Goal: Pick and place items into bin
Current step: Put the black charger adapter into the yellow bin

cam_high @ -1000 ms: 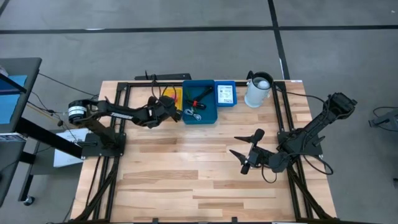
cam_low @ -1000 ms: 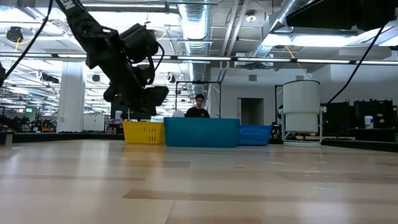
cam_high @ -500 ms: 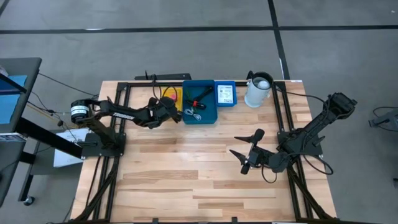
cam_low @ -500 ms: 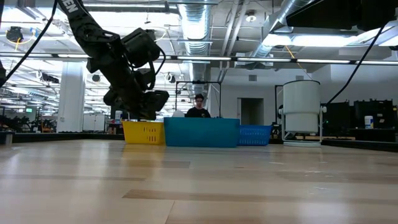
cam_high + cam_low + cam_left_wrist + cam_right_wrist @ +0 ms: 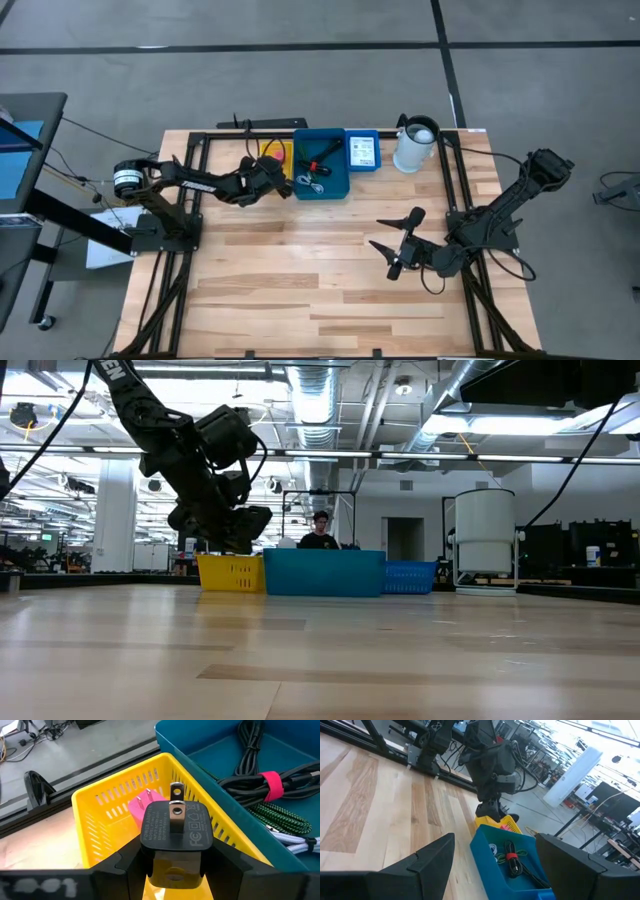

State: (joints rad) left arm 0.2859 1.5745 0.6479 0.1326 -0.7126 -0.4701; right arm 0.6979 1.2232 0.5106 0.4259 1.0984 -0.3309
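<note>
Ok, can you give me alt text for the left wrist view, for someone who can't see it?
The left gripper holds a black plug-in power adapter, prongs up, over a yellow slotted plastic basket with a pink item inside. Beside it, a blue plastic bin holds bundled black cables and a green braided cable.
</note>
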